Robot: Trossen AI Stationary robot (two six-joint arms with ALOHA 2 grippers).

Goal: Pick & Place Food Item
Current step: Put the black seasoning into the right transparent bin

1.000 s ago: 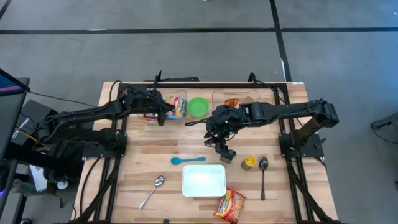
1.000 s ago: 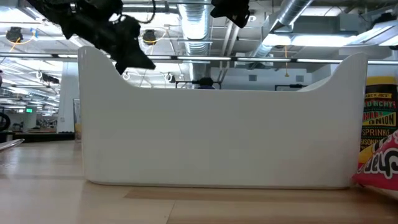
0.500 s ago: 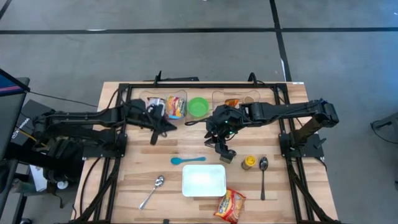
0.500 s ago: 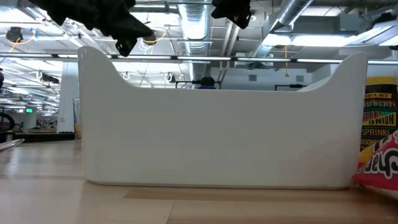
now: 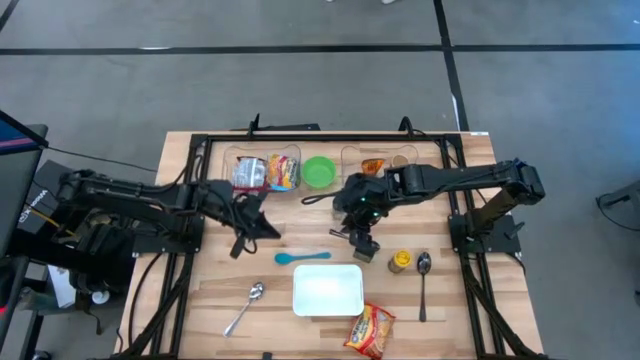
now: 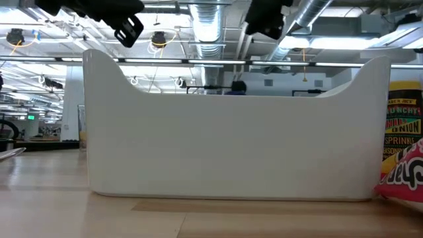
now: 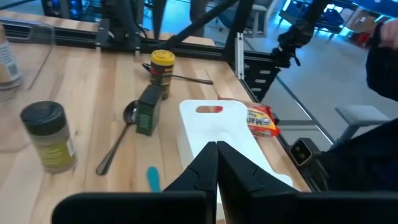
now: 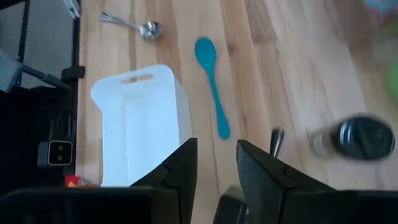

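A ramen packet (image 5: 370, 330) lies at the table's near edge beside the white tray (image 5: 328, 290). A yellow-lidded jar (image 5: 399, 262) stands to the right of the tray. A dark green box (image 7: 148, 111) and a dark-lidded spice jar (image 7: 48, 135) stand on the wood near the table's middle. My left gripper (image 5: 268, 230) hovers shut and empty left of centre, pointing toward the tray (image 7: 217, 124). My right gripper (image 5: 348, 215) hangs high over the middle, slanting down. Its fingers stand apart with the dark box and a dark spoon's handle showing between and below them (image 8: 214, 149).
Clear bins at the far edge hold snack packets and a jar (image 5: 372, 165), with a green bowl (image 5: 320, 172) between them. A blue spoon (image 5: 300, 257) lies above the tray. Metal spoons lie at the near left (image 5: 245, 305) and right (image 5: 423, 270).
My left gripper has swung away from the far-left bin toward the near edge and the table's middle, rising a little and staying shut. My right gripper has stayed over the middle and has tipped and rolled a little at the wrist.
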